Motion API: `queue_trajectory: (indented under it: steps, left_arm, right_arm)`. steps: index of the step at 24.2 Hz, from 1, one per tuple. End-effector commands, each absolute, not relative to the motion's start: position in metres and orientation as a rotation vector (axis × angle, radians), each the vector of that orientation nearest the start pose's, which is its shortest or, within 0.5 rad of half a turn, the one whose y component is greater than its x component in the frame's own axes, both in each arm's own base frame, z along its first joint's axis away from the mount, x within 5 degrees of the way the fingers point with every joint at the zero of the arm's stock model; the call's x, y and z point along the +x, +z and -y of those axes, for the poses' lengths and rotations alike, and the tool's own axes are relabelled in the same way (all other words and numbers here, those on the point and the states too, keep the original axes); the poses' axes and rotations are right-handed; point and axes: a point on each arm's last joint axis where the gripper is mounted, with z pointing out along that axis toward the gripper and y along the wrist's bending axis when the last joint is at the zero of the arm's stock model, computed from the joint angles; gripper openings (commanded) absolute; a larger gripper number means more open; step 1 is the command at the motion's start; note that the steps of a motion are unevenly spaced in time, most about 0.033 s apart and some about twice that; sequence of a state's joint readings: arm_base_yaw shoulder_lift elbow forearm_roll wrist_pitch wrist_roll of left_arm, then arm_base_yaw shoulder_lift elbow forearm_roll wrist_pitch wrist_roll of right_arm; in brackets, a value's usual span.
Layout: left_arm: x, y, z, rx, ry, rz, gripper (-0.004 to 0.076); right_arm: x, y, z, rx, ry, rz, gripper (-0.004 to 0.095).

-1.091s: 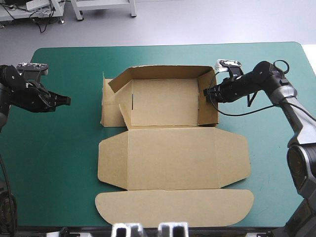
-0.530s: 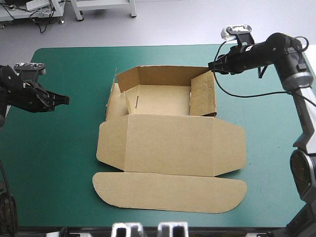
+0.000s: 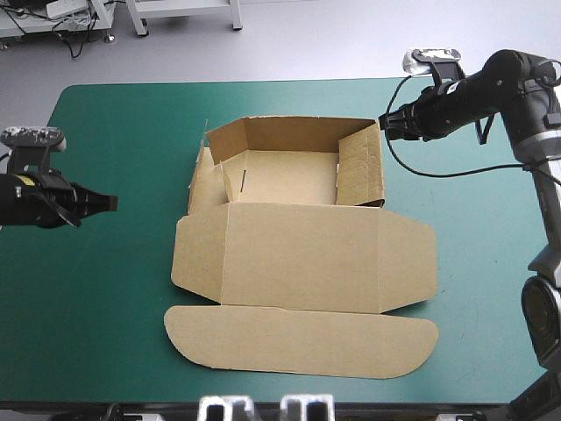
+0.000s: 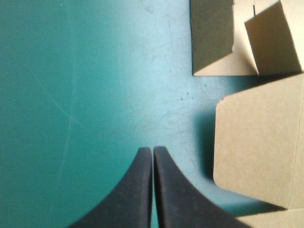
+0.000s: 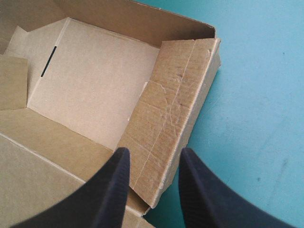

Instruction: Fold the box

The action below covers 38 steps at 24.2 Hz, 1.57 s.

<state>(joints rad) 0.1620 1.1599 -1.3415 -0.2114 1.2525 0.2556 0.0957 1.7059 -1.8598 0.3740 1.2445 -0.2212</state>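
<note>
- Centred on the teal-green surface (image 3: pixel 105 298): brown box (image 3: pixel 298 254), long axis left to right, tray at the far side, lid flat toward the near edge.
- Nearer to it: right gripper (image 3: pixel 383 123), fingers spread and empty, just above the raised right wall (image 3: pixel 361 167).
- Well apart from the left wall (image 3: pixel 203 180): left gripper (image 3: pixel 112 203), fingers pressed together, empty.

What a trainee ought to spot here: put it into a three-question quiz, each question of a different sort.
1. True or false: the left gripper is shut on the box.
2. Choose one. The right gripper is: A) open, near the box's right wall; B) shut on that wall; C) out of sight.
3. Fill the gap: the box's lid lies ____ on the teal-green cover.

Key: 1. False: it is shut on nothing, over bare cover beside the box. 2. A. 3. flat.
</note>
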Motion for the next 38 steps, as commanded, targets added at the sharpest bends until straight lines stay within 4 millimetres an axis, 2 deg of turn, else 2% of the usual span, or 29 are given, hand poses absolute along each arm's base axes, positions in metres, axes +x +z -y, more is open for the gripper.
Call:
queue_trajectory:
  steps: [1, 3, 4, 9, 15, 19, 20, 22, 23, 26, 28, 30, 33, 38]
  left_arm:
    - [0.177, 0.415, -0.010, 0.102, -0.116, -2.443, -0.0008]
    - [0.165, 0.411, -0.008, 0.095, -0.107, -2.409, -0.0008]
    - [0.154, 0.406, -0.006, 0.088, -0.107, -2.397, -0.0008]
    - [0.140, 0.388, -0.008, -0.015, -0.075, -2.362, -0.0010]
    - [0.140, 0.368, -0.010, -0.024, -0.062, -2.411, -0.0010]
    - [0.142, 0.368, -0.010, -0.026, -0.066, -2.393, -0.0010]
    - [0.142, 0.368, -0.010, -0.027, -0.067, -2.386, -0.0010]
    - [0.143, 0.369, -0.008, -0.024, -0.087, -2.377, -0.0010]
    - [0.144, 0.369, -0.008, -0.004, -0.083, -2.360, -0.0010]
    - [0.148, 0.368, -0.010, -0.015, -0.063, -2.309, -0.0010]
    - [0.153, 0.365, -0.012, -0.017, -0.047, -2.303, -0.0010]
    - [0.160, 0.361, -0.015, -0.010, -0.006, -2.330, -0.0010]
    - [0.170, 0.362, -0.018, -0.024, 0.001, -2.278, -0.0010]
    - [0.189, 0.359, -0.016, -0.081, -0.095, -2.225, -0.0010]
  right_arm:
    - [0.354, 0.409, -0.066, -0.373, 0.465, -2.494, 0.0336]
    - [0.362, 0.394, -0.067, -0.366, 0.475, -2.538, 0.0336]
    - [0.371, 0.380, -0.069, -0.358, 0.495, -2.571, 0.0336]
    - [0.397, 0.348, -0.079, -0.337, 0.624, -2.591, 0.0336]
    - [0.414, 0.318, -0.080, -0.375, 0.617, -2.623, 0.0336]
    - [0.425, 0.294, -0.083, -0.353, 0.670, -2.673, 0.0323]
    - [0.426, 0.291, -0.084, -0.349, 0.690, -2.679, 0.0298]
    - [0.427, 0.281, -0.089, -0.397, 0.766, -2.694, 0.0146]
    - [0.427, 0.280, -0.090, -0.399, 0.795, -2.702, -0.0002]
    - [0.426, 0.282, -0.091, -0.393, 0.824, -2.695, -0.0009]
    - [0.422, 0.293, -0.092, -0.390, 0.850, -2.662, -0.0009]
    - [0.415, 0.314, -0.094, -0.384, 0.894, -2.601, -0.0009]
    - [0.402, 0.339, -0.092, -0.402, 0.874, -2.549, -0.0009]
    - [0.376, 0.382, -0.090, -0.412, 0.845, -2.452, -0.0009]
